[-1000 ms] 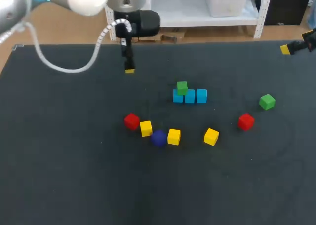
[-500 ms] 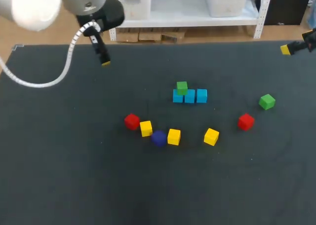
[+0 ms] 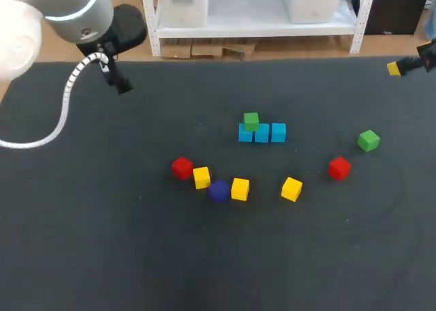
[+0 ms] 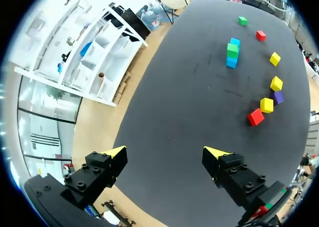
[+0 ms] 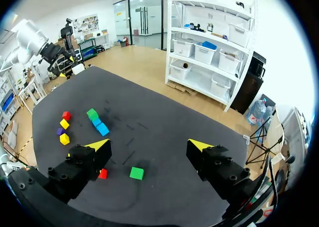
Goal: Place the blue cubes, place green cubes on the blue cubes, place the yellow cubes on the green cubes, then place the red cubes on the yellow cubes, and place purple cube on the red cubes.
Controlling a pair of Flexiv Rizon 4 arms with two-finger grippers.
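Our left gripper (image 4: 165, 152) and right gripper (image 5: 149, 145) both gape wide, empty. The loose green cube (image 3: 368, 140) looks light, rigid, perhaps slick; we judge two opposite flat sides the best hold.

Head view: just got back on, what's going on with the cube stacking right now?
Nothing is held. The left pincer hangs open near the far left corner of the table, the right pincer open at its far right edge. Three blue cubes sit in a row with one green cube on top. The second green cube, the red cubes, yellow cubes and purple cube lie loose.
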